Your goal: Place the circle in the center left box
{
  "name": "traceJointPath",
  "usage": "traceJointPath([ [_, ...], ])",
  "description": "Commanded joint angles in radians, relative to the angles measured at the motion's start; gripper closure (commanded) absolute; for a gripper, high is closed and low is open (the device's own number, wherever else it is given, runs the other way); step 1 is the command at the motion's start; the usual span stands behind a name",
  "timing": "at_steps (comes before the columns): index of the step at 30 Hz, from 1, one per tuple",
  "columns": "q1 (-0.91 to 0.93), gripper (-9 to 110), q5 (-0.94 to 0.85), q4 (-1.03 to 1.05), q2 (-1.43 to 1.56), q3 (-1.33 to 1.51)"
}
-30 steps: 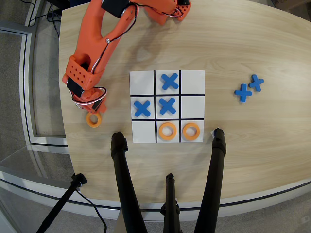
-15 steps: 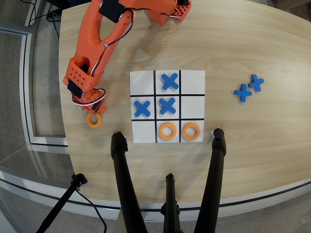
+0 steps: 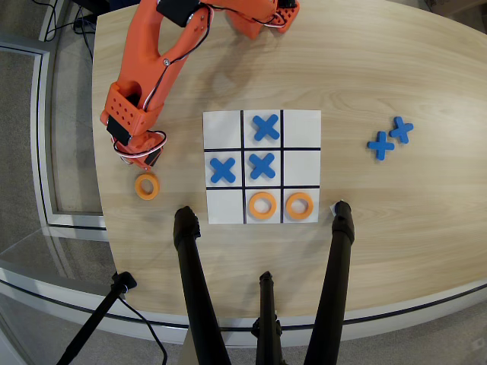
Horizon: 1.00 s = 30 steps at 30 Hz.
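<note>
An orange ring (image 3: 147,186) lies on the wooden table left of the tic-tac-toe sheet (image 3: 225,120). My gripper (image 3: 143,160) points down just above the ring's far edge; its fingers are seen end-on, so I cannot tell how the jaws stand, but they are not on this ring. The middle-row, right-column cell (image 3: 301,167) is bare white. Two more orange rings sit in the bottom-middle cell (image 3: 262,205) and the bottom-right cell (image 3: 299,205). Blue crosses fill the top-middle (image 3: 265,127), middle-left (image 3: 222,169) and centre (image 3: 262,165) cells.
Two spare blue crosses (image 3: 389,138) lie on the table right of the sheet. Black tripod legs (image 3: 192,281) (image 3: 335,274) rise over the table's near edge, close to the sheet's bottom corners. The arm's base (image 3: 262,19) stands at the far edge.
</note>
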Motion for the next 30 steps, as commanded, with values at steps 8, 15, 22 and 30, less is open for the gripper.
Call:
traceJointPath([
  [8,-0.003,102,0.026,0.003,0.121,0.13],
  [15,-0.137,102,0.11,0.011,0.531,0.423],
  [22,-0.457,102,0.276,0.235,0.943,0.563],
  [30,-0.882,102,0.428,0.339,1.046,0.531],
])
